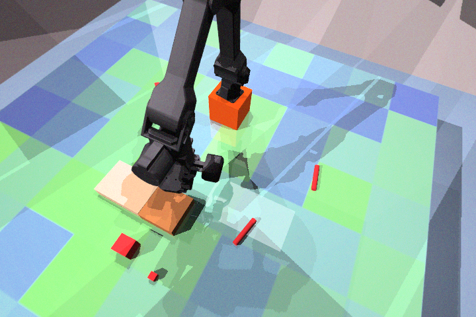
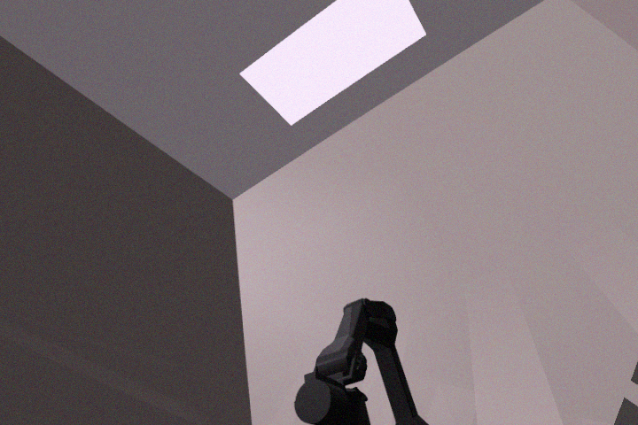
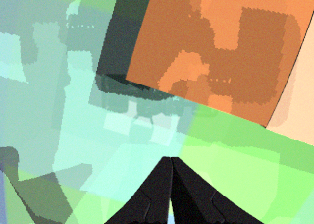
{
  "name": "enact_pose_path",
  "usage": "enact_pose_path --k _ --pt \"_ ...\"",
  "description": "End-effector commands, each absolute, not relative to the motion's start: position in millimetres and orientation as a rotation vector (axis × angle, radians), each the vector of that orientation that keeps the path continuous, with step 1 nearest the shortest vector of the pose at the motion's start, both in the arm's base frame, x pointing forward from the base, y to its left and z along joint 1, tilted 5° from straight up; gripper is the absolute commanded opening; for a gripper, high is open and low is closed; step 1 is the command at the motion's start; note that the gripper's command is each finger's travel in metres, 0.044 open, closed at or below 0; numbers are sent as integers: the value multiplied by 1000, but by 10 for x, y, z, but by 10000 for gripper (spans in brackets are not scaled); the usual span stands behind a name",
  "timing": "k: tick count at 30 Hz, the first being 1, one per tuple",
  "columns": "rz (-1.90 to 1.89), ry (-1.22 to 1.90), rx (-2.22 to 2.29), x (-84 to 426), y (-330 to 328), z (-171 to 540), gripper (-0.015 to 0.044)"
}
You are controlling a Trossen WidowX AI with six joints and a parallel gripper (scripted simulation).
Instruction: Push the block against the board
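Note:
The square block, orange-brown (image 1: 165, 212) (image 3: 196, 82), lies flat beside the cream board (image 1: 111, 185) (image 3: 301, 101). One side of the block runs along an end of the board, with only a thin dark seam visible between them. Their long outer edges look roughly in line in the top view and in the wrist view. The arm hides the far part of their joint in the top view. My gripper (image 3: 169, 164) is shut and empty. In the wrist view its tips appear over the table, apart from the block's far edge. The hand hides the fingers in the top view.
A red cube (image 1: 123, 244) and a smaller red cube (image 1: 152, 276) lie in front of the two parts. Two red rods (image 1: 244, 231) (image 1: 315, 177) lie to the right. The arm rises from an orange box (image 1: 223, 113) behind. The exterior view shows only the upper arm and room.

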State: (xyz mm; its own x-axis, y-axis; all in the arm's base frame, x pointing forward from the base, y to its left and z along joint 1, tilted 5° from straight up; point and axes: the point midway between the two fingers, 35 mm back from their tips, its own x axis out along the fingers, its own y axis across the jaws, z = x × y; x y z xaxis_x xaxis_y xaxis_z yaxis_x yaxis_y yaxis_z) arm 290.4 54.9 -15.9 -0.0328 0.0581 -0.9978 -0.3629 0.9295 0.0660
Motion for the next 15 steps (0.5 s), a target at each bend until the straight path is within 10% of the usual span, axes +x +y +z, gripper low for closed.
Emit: enact_pose_path --k 1,15 --pt "461 1548 -358 3013 625 -143 0" --pt "835 1424 -727 3316 892 -116 0"
